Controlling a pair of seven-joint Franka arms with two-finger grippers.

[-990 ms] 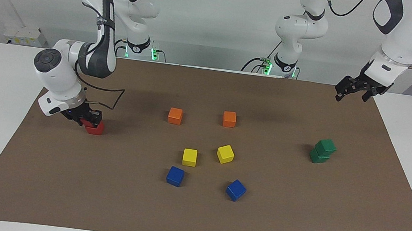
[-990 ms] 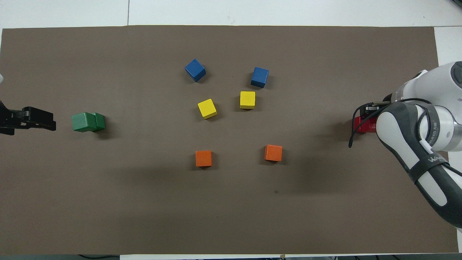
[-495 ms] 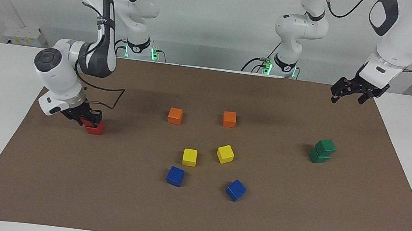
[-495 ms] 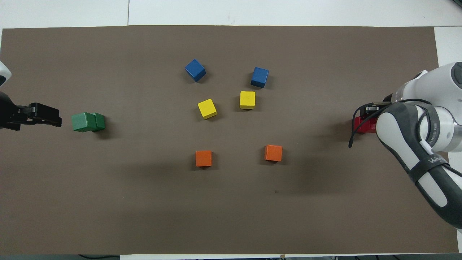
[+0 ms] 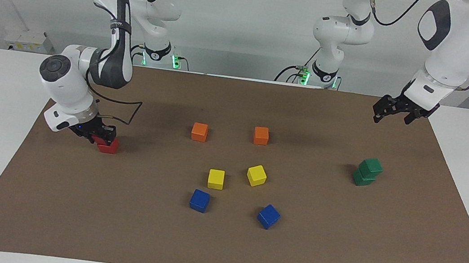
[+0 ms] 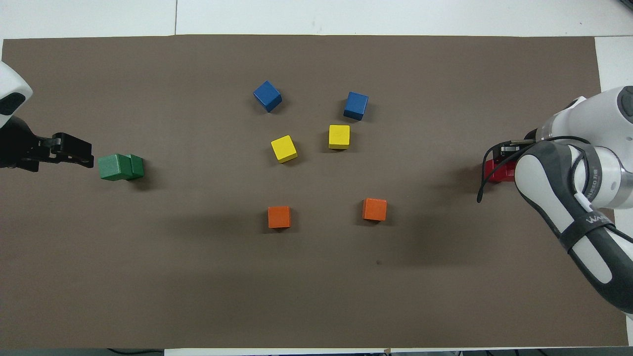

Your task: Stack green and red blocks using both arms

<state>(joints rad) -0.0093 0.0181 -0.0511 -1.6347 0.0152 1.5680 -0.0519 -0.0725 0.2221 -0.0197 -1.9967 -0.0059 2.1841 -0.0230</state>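
Since a second ago, your left gripper [image 5: 392,113] has drifted a little toward the table's middle, while everything else has kept its place. It hangs in the air with its fingers spread wide and nothing between them, over the brown mat [image 5: 219,247] near its edge at the left arm's end, nearer that end than the green stack [image 5: 367,172]. That stack is two green blocks, one sitting on the other, the upper one shifted slightly off the lower.

Your right gripper [image 5: 100,134] is down at the mat at the right arm's end, closed on a red block [image 5: 108,145]. The arm covers much of that spot in the overhead view, so you see only one red block clearly; whether a second one sits under or beside it cannot be told.

Between the two ends lie the loose cubes, all apart from each other: two orange cubes [image 5: 199,132] nearest the robots, two yellow cubes [image 5: 216,179] farther out, and two blue cubes [image 5: 199,200] farthest. No containers are on the table you are working at.
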